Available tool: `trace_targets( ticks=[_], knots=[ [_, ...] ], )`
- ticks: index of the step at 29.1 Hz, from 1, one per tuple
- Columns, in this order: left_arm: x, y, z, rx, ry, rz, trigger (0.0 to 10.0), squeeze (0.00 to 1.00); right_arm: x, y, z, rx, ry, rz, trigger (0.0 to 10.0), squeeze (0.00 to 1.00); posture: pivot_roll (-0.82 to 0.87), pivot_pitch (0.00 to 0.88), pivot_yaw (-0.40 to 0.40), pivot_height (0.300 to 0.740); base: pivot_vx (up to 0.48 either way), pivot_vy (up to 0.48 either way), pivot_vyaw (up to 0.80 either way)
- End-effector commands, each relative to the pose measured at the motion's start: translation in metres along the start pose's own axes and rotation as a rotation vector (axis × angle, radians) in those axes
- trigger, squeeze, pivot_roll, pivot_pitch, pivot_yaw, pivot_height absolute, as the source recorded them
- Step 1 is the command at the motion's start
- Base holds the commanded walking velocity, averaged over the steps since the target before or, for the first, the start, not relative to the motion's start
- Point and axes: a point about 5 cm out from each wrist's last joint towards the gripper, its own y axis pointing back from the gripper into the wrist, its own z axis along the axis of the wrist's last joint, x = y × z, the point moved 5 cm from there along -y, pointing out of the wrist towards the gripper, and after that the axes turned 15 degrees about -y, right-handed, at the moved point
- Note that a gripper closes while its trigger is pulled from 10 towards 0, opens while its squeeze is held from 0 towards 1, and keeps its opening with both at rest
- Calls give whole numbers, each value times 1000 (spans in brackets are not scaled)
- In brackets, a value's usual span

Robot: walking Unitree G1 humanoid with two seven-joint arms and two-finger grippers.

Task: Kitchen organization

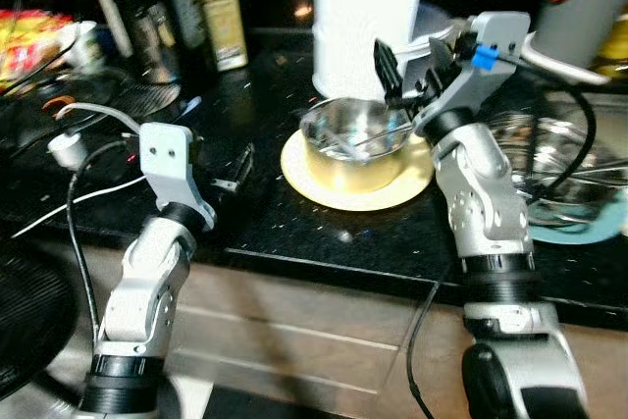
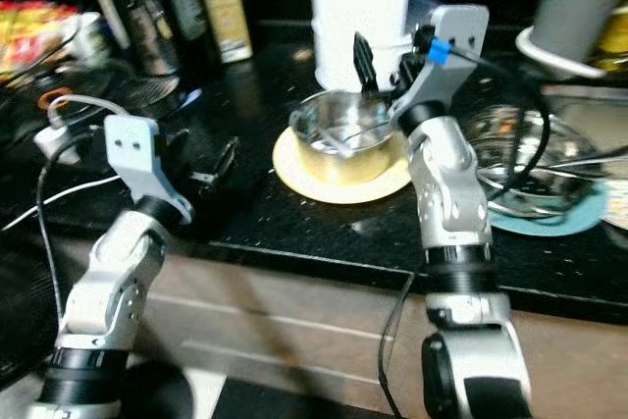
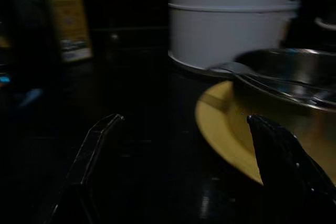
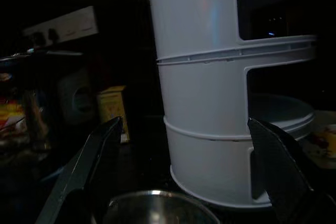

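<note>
Nearest you, left gripper [image 1: 228, 170] hovers low over the black counter [image 1: 294, 223], fingers spread, holding nothing. Beyond it, steel bowl [image 1: 355, 134] on the yellow plate [image 1: 392, 188], spoon [image 3: 273, 82] inside. Right gripper [image 1: 417, 71] spread above the bowl's rim. Behind: white tiered container [image 4: 210, 103]; yellow box [image 1: 224, 25], label unreadable.

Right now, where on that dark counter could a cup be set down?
The black counter looks bare along its front edge, between the left gripper and the yellow plate. A food packet, a cup and cables crowd the far left; steel dishes crowd the right.
</note>
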Motion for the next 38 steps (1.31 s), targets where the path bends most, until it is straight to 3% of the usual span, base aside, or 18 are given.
trace_targets(
  ticks=[1, 7, 9, 12, 16, 23, 37, 38],
  knots=[
    [0, 3, -4, 21, -22, -6, 10000, 0, 6, 1, 1, 16, 1, 41, 10000, 0, 29, 0, 39, 740, 0, 0, -800],
    [-1, 4, -5, 27, -37, -3, 10000, 0, 28, 14, -9, 92, 15, 189, 10000, 0, 24, 0, 36, 740, 0, 0, 0],
    [2, 4, -5, 32, -43, 18, 10000, 0, 38, 23, -20, 147, 56, 240, 10000, 0, 23, 0, 34, 740, 0, 0, 0],
    [9, 5, -6, 39, -60, 51, 10000, 0, 37, 34, -48, 291, 198, 252, 10000, 0, 17, 0, 34, 740, 0, 0, 0],
    [13, 5, -7, 44, -72, 74, 10000, 0, 47, 47, -61, 350, 226, 314, 10000, 0, 11, 0, 32, 740, 0, 0, 0],
    [12, 6, -10, 51, -83, 78, 10000, 0, 44, 49, -75, 395, 322, 256, 10000, 0, 10, 0, 26, 740, 0, 0, 0],
    [11, 9, -13, 58, -95, 92, 10000, 0, 25, 54, -90, 474, 397, 138, 10000, 0, 9, 0, 9, 740, 0, 0, 0],
    [10, 8, -13, 57, -95, 91, 10000, 0, 24, 55, -91, 483, 399, 132, 7765, 0, 8, 0, 11, 740, 0, 0, 0]
  ],
)
